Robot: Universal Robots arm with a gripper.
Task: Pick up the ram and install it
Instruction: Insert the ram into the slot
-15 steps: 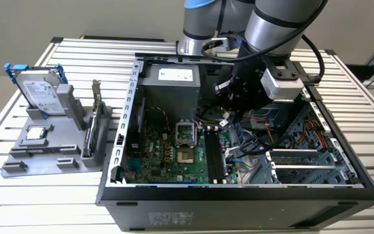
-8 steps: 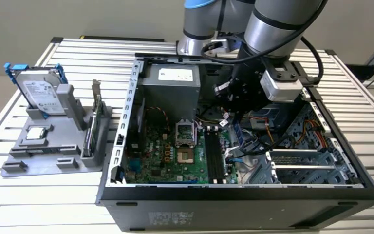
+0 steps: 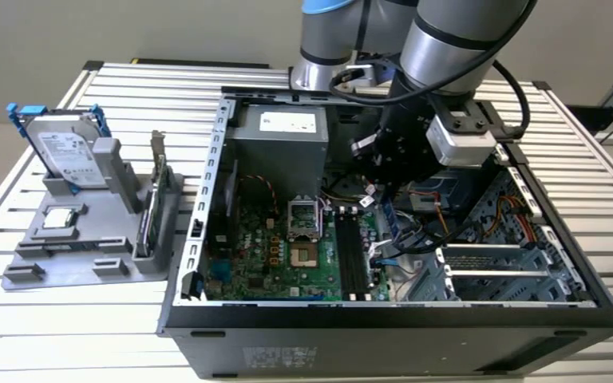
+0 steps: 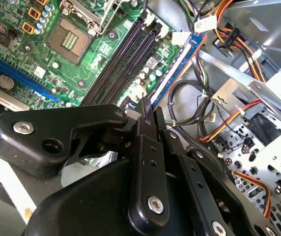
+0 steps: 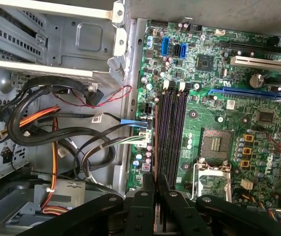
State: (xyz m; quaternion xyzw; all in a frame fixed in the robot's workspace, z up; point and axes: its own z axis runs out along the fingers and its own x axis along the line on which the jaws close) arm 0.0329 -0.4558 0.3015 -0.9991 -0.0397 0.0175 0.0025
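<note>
I have the gripper [image 4: 148,109] clamped on the ram [image 4: 176,69], its fingertips pinching the blue-green stick edge-on above the green motherboard [image 4: 81,64]; in the second wrist view the ram runs from frame centre toward the upper right, just beside the black memory slots [image 4: 123,59]; in the exterior view the gripper [image 3: 389,191] sits inside the open computer case [image 3: 392,319], centre frame.
</note>
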